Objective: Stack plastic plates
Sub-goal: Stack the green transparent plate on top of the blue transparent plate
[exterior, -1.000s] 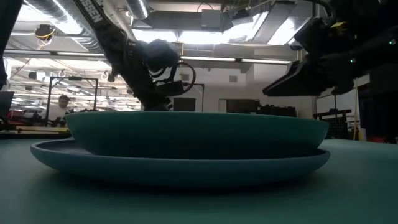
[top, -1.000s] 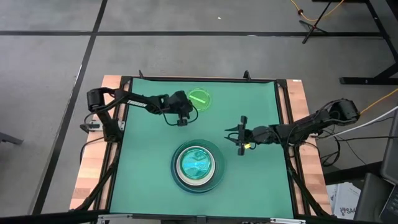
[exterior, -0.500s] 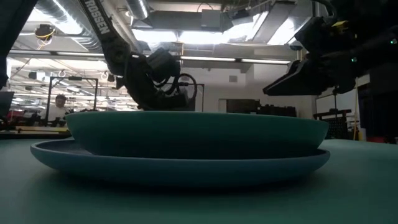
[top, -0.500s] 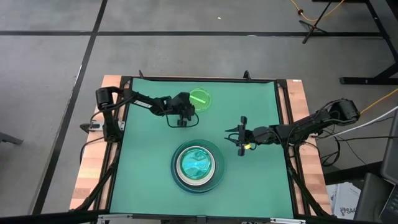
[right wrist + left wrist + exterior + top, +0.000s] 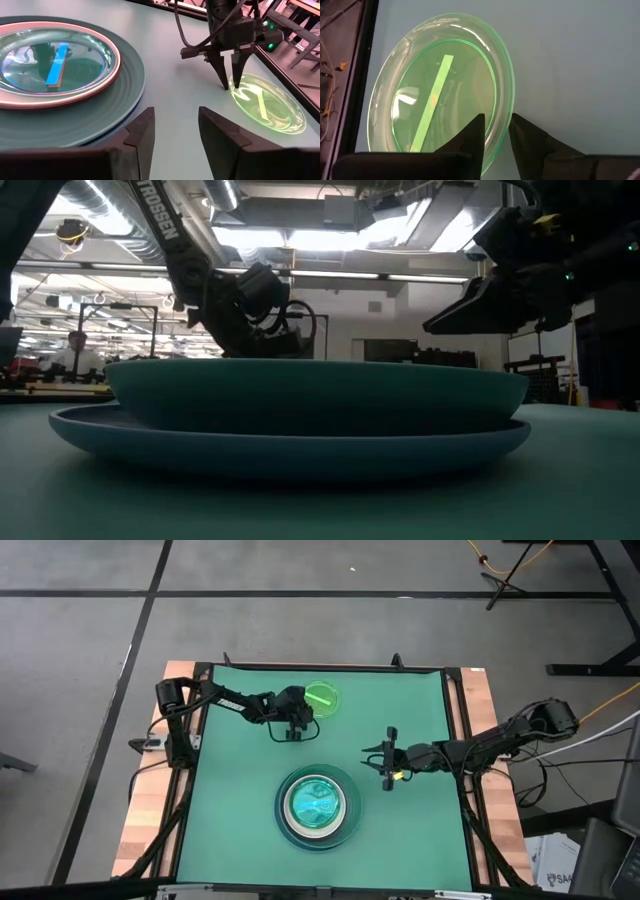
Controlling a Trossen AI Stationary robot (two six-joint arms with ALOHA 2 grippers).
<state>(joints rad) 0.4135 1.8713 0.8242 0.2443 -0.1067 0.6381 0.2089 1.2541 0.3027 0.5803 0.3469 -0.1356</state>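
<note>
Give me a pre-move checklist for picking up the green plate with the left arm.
1. Left end effector lined up on the green plate: ok, one finger is over the plate's inside, the other outside its rim.
2. Fingers open enough to take the rim: ok, there is a gap between them and the rim runs through it.
3. Rim gripped: not ok, the fingers are not closed on it yet.
4. Green plate lying flat on the table: ok.
5. Stack ready to receive: ok, nothing is over it.
6. Right end effector out of the way: ok, it is open, right of the stack and apart from the green plate.
</note>
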